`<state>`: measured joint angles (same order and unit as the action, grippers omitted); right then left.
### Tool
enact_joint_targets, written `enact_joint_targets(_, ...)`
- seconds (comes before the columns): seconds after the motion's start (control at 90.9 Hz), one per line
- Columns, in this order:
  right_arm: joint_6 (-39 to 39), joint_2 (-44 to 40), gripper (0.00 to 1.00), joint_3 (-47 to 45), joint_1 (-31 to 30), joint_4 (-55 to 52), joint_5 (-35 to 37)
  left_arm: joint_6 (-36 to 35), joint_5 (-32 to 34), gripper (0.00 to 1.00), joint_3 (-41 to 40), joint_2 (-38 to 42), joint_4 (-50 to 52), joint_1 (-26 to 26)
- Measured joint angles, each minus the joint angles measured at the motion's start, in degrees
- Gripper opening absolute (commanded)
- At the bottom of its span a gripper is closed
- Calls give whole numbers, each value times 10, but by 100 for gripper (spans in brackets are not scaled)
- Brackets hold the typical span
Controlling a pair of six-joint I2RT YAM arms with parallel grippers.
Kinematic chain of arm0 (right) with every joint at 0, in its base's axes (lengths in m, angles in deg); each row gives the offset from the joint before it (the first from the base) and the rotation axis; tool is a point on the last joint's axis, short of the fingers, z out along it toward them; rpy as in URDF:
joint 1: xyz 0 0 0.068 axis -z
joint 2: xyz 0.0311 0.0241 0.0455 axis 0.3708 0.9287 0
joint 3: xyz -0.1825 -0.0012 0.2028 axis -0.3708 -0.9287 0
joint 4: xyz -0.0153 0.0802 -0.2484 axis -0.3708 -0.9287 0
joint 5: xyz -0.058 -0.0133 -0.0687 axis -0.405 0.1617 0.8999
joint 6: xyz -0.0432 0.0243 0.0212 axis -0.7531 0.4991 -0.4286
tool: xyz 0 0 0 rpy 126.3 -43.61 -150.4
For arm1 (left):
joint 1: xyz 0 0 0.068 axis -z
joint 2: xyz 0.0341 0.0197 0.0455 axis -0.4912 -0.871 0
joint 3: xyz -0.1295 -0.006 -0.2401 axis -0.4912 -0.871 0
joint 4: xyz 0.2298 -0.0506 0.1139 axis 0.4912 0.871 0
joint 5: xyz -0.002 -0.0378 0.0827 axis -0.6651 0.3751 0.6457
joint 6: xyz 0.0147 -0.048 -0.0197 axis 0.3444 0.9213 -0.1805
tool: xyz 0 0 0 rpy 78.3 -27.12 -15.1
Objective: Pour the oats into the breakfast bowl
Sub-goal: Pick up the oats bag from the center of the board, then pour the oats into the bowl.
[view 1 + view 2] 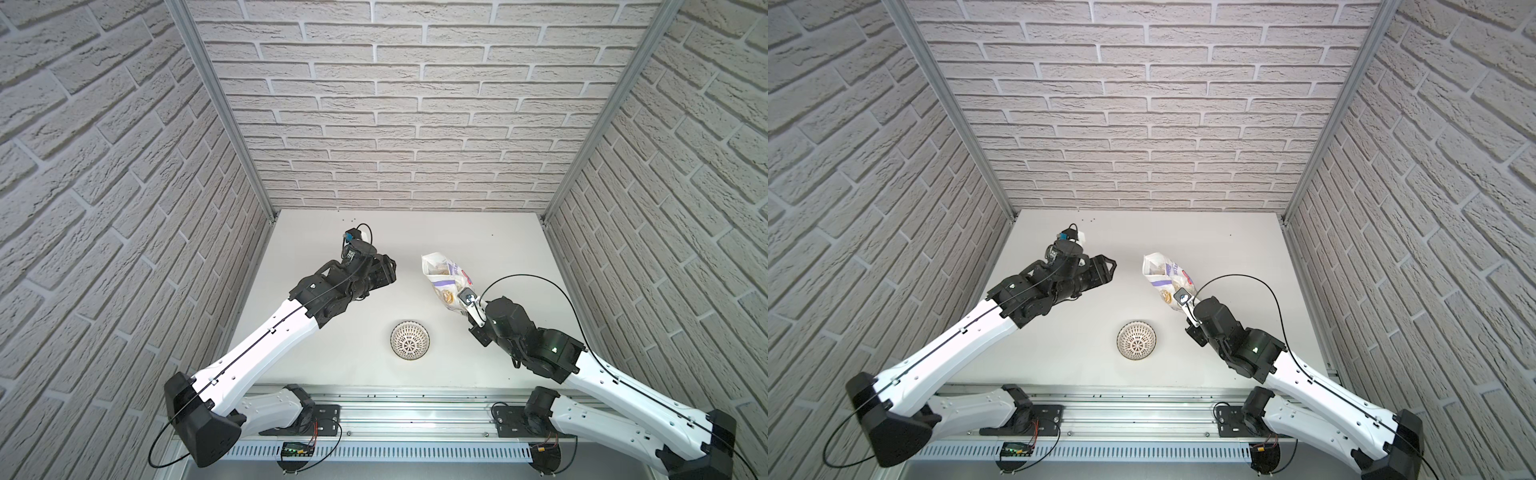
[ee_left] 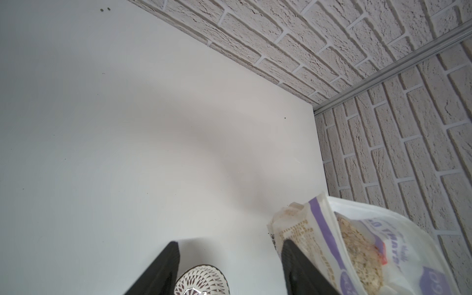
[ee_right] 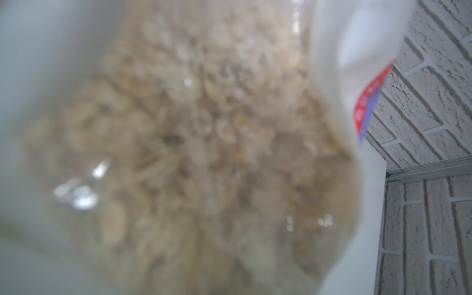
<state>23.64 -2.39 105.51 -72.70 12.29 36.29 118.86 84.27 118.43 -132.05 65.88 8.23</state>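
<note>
Gripping the oats pouch [image 1: 445, 279] by its lower end, the right gripper [image 1: 460, 311] holds it clear of the desk [image 1: 332, 370]. The pouch is tilted, with its open mouth up and toward the back wall [image 1: 415, 124]. The right fingers are hidden behind the pouch and the wrist camera, so their closure on it is probable, not directly seen. In the right wrist view, blurred beige oats [image 3: 191, 140] behind clear plastic fill most of the frame.

The left gripper [image 2: 229, 244] hovers with fingers [image 2: 168, 258] spread wide, holding nothing. It sits to the left of the pouch, and both top views show a gap between them.

The breakfast bowl [image 1: 410, 340] stands upright on the desk, well apart from the pouch and nearer the robot's side. Its dark lattice pattern is plainly visible inside.
</note>
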Motion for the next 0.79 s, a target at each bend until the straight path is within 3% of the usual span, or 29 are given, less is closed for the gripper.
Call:
enact_joint_targets(0.352, -57, 32, 3, 0, -87, -123, 85, 50, -13, 64, -125, 81, -41, -2)
enact_joint_targets(0.792, -100, 40, 3, -30, -164, -149, 159, 102, -43, 64, -202, 106, -99, 25)
